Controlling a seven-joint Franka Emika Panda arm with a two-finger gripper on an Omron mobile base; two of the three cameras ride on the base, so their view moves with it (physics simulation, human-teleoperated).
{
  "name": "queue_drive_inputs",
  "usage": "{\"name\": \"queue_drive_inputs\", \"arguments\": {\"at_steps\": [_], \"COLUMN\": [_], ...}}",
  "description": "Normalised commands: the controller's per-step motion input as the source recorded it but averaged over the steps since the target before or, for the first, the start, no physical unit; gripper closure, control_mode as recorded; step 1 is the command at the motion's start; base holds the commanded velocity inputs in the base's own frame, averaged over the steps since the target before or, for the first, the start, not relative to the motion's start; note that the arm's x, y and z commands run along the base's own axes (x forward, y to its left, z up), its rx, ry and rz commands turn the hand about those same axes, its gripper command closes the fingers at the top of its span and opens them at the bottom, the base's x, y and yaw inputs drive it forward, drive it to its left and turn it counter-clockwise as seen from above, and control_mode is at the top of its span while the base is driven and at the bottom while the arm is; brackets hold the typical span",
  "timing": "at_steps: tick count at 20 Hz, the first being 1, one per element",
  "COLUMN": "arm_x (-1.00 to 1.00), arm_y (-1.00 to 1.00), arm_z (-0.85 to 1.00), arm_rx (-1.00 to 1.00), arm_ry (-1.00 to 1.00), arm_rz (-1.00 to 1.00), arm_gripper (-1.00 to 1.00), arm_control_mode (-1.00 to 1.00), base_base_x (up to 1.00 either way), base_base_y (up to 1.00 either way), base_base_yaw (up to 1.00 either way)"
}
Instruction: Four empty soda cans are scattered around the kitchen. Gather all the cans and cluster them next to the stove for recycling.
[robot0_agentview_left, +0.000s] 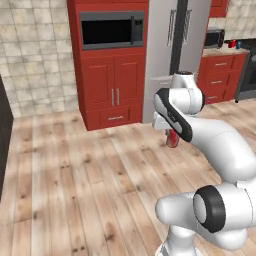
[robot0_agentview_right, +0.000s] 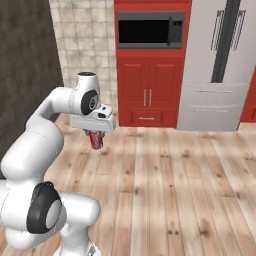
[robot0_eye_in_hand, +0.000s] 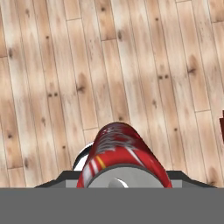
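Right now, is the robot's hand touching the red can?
Touching. The right base view shows the red can hanging from the gripper above the floor, clamped between its fingers.

Pale wood plank flooring (robot0_agentview_left: 75, 190) ran up to a tall red cabinet (robot0_agentview_left: 112, 95), its double doors fitted with metal handles and a drawer beneath. A black built-in microwave (robot0_agentview_left: 112, 30) sat above those doors. Directly right of the cabinet stood a grey refrigerator (robot0_agentview_left: 175, 45) with long dark handles. Tan tiled wall (robot0_agentview_left: 35, 55) stretched to the cabinet's left. Farther right of the refrigerator, lower red drawers (robot0_agentview_left: 220, 75) carried a beige counter (robot0_agentview_left: 222, 50) with a small dark appliance (robot0_agentview_left: 214, 38) on it.
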Motion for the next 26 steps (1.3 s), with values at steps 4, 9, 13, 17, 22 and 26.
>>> {"name": "queue_drive_inputs", "arguments": {"at_steps": [4, 9, 13, 17, 22, 26], "arm_x": [0.0, 0.0, 0.0, 0.0, 0.0, 0.0], "arm_y": [0.0, 0.0, 0.0, 0.0, 0.0, 0.0], "arm_z": [0.0, 0.0, 0.0, 0.0, 0.0, 0.0], "arm_rx": [0.0, 0.0, 0.0, 0.0, 0.0, 0.0], "arm_ry": [0.0, 0.0, 0.0, 0.0, 0.0, 0.0], "arm_rz": [0.0, 0.0, 0.0, 0.0, 0.0, 0.0], "arm_gripper": [1.0, 1.0, 1.0, 1.0, 1.0, 1.0], "arm_control_mode": [1.0, 1.0, 1.0, 1.0, 1.0, 1.0], "base_base_x": [0.85, 0.84, 0.74, 0.53, 0.14, 0.0], "base_base_y": [-0.02, -0.08, -0.21, -0.35, -0.7, -0.73], "base_base_yaw": [0.0, -0.01, 0.0, 0.0, 0.06, 0.06]}}
